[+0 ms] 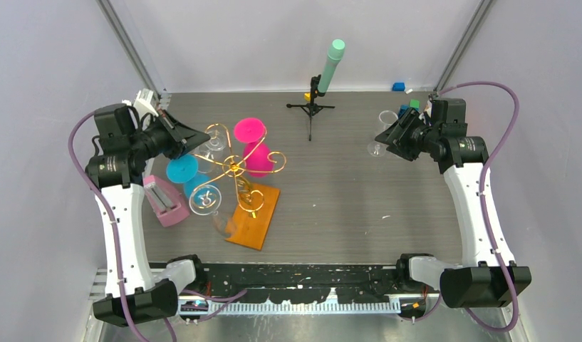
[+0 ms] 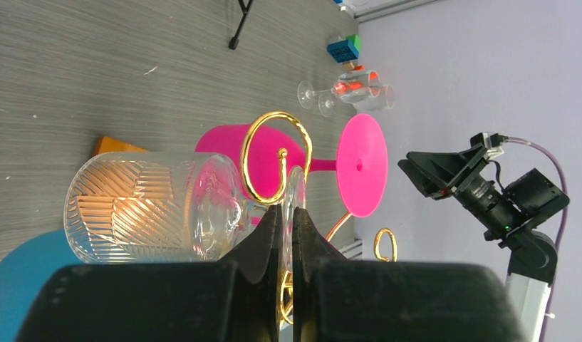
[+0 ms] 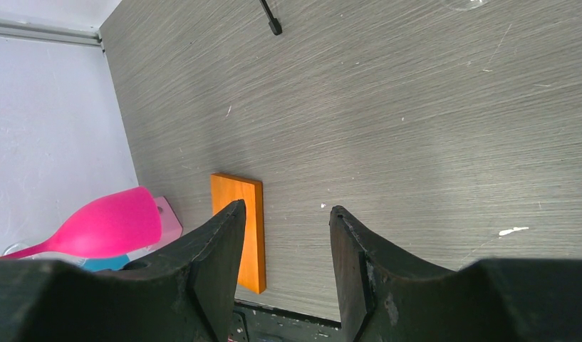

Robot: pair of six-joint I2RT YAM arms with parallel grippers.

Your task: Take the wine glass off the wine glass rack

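The wine glass rack (image 1: 234, 167) is a gold wire stand on an orange base (image 1: 253, 214). A clear ribbed wine glass (image 2: 131, 206) hangs bowl-down from a gold loop (image 2: 273, 153). My left gripper (image 2: 287, 210) is shut on its thin foot (image 2: 295, 189), which shows edge-on between the fingers. In the top view the left gripper (image 1: 201, 139) is at the rack's back-left arm, by that glass (image 1: 215, 144). A pink glass (image 1: 256, 153), a blue glass (image 1: 182, 169) and another clear glass (image 1: 204, 199) also hang on the rack. My right gripper (image 3: 284, 214) is open and empty, far right (image 1: 384, 135).
A black tripod with a mint-green cylinder (image 1: 323, 78) stands at the back centre. Clear glasses (image 1: 382, 127) sit by the right gripper, with small coloured blocks (image 1: 409, 105) behind. A pink box (image 1: 165, 201) lies left of the rack. Walls close in on both sides.
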